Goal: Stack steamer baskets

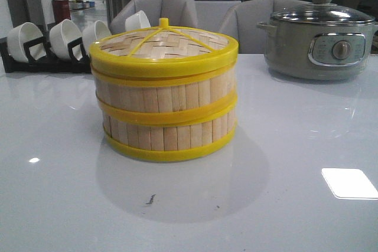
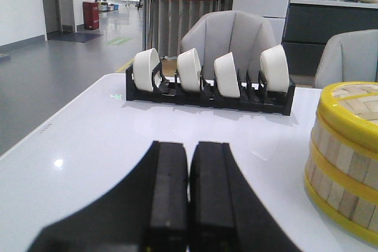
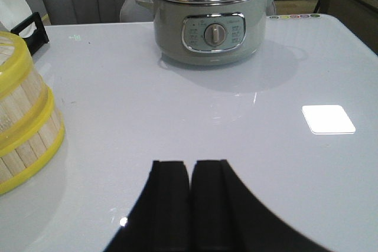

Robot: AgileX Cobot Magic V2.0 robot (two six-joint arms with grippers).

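Note:
Two steamer baskets [image 1: 165,116] stand one on top of the other at the middle of the white table, with pale wood slats and yellow rims. A woven yellow-rimmed lid [image 1: 163,45] sits on top of the stack. The stack also shows at the edge of the left wrist view as baskets [image 2: 345,163] and of the right wrist view as baskets [image 3: 26,122]. My left gripper [image 2: 189,151] is shut with nothing in it, away from the stack. My right gripper [image 3: 189,169] is shut and empty too, over bare table. Neither gripper shows in the front view.
A grey-green electric pot [image 1: 319,42] with a glass lid stands at the back right. A black rack of white bowls [image 1: 53,42] runs along the back left. Grey chairs [image 1: 159,10] stand behind the table.

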